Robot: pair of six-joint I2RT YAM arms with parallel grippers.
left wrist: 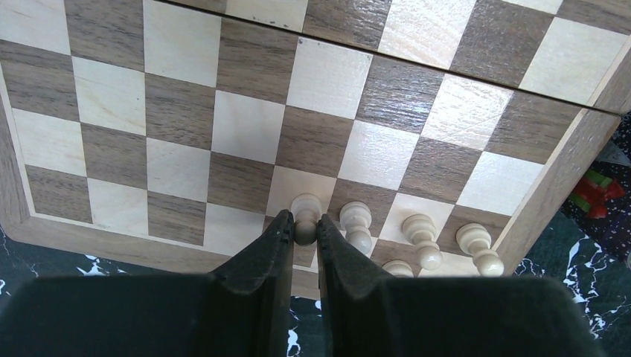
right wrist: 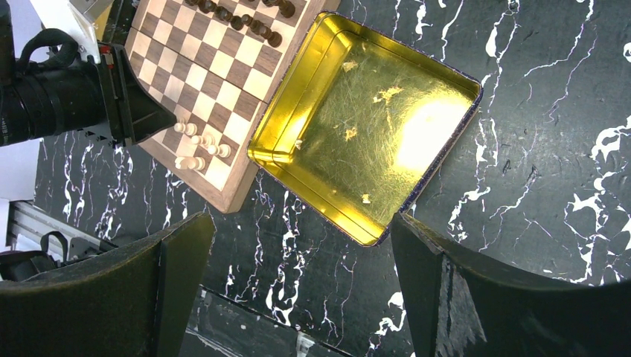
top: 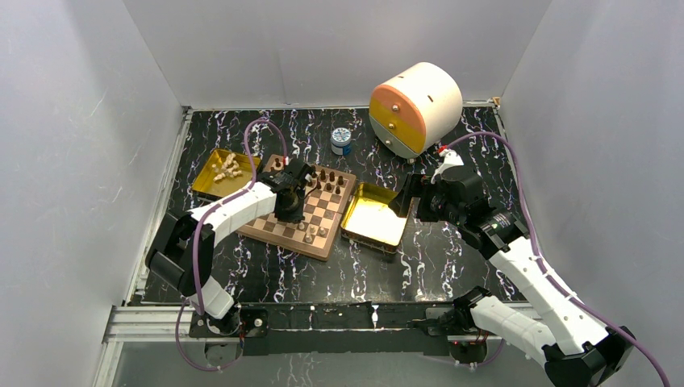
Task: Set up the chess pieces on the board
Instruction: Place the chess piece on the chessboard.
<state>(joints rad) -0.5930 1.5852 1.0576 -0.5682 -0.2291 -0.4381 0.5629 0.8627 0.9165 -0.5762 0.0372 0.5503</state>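
**Q:** The left jaws?
**A:** Clamped on a pale pawn (left wrist: 304, 212) standing near the board (left wrist: 178, 149) edge, beside other pale pieces (left wrist: 420, 238).
**Q:** The right jaws?
**A:** Spread wide above the gold tray (right wrist: 372, 126).

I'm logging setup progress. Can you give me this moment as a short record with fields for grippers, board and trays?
Left gripper: shut on a pale pawn at the board edge
Right gripper: open, above the right gold tray
Board: dark pieces along far side; placed pale pieces by near right corner
Trays: left gold tray holds loose pale pieces; right one holds none
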